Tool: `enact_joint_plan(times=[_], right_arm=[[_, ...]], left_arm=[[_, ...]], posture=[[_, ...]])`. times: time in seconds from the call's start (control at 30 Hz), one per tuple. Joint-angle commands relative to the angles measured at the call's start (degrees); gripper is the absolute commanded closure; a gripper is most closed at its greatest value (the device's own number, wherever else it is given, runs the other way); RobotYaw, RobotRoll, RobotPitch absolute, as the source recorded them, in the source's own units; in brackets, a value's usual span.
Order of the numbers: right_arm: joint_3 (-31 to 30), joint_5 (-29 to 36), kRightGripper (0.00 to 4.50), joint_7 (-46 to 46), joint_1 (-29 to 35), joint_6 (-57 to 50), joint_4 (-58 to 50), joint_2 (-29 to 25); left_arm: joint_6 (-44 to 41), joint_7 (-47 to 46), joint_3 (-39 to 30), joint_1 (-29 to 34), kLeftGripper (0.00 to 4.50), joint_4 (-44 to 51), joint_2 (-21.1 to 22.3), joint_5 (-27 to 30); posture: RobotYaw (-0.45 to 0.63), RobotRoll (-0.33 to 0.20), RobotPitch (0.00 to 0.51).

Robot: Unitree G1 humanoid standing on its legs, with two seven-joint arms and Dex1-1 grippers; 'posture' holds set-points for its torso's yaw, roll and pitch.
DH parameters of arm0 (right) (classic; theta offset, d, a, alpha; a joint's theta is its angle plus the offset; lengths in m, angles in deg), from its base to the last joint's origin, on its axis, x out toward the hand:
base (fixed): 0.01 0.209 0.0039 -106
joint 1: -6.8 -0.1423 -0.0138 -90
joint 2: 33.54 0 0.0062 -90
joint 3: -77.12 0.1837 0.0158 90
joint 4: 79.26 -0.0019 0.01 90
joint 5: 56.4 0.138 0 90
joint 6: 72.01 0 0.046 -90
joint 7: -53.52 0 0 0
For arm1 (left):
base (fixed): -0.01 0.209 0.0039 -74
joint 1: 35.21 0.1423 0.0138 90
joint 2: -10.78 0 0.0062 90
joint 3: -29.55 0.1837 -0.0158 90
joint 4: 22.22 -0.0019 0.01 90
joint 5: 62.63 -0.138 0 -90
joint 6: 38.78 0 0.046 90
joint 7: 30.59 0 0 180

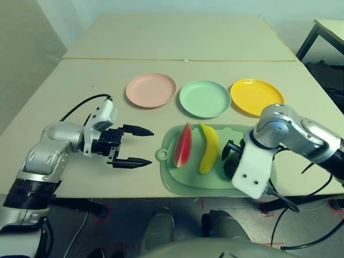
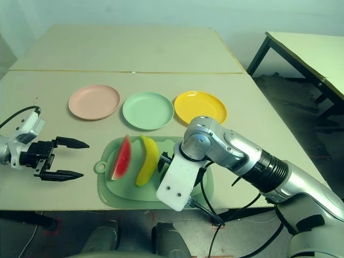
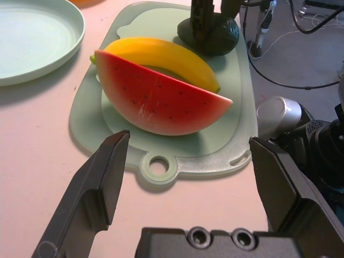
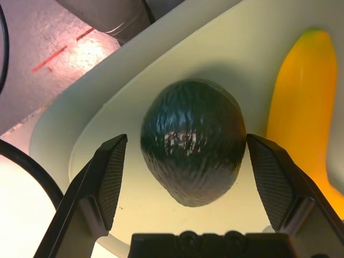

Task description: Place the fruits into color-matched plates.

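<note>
Dark green avocado (image 4: 191, 148), pebbled, glossy, egg-shaped

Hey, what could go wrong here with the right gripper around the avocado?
The avocado is rounded and glossy, and the right gripper straddles it with jaws open, so it may squirt out when they close. The banana lies close beside it and could get nudged. All three plates are bare; nothing is sorted yet.

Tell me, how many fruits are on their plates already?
None yet. The pink plate, green plate and yellow plate hold nothing. The watermelon, banana and avocado all lie on the cutting mat. The right gripper is open around the avocado, not yet closed on it. The left gripper hovers open beside the mat. All three fruits are left.
</note>
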Motion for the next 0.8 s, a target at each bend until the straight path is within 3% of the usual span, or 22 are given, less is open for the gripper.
enact_joint_plan(times=[0.03,0.17,0.47,0.67,0.8], right_arm=[[-0.2,-0.6,0.43,0.1,0.2,-1.9,-1.3,-0.4],[-0.5,-0.4,1.51,0.1,-0.1,-3.0,-1.6,-0.6],[-0.5,0.4,1.51,0.1,-0.9,-5.0,-1.5,-1.0],[2.6,4.2,1.51,0.1,-10.7,-7.6,5.1,1.1],[3.4,2.1,1.51,0.1,-16.0,-3.3,15.3,2.4]], left_arm=[[1.1,0.5,0.8,-1.1,0.0,-1.4,-0.2,-1.1],[1.8,1.1,1.0,-2.7,0.0,-3.3,-0.6,-1.7],[2.8,1.5,1.4,-3.6,0.0,-4.9,-1.8,-2.5],[-3.7,-3.3,-2.1,-3.5,0.0,-2.6,-3.6,2.4],[-4.6,-10.6,-3.5,-4.2,0.0,-1.8,-4.8,0.6]], posture=[[0.04,0.0,0.105],[0.04,0.0,0.105],[0.03,0.0,0.099],[0.03,0.0,0.097],[0.04,0.0,0.092]])
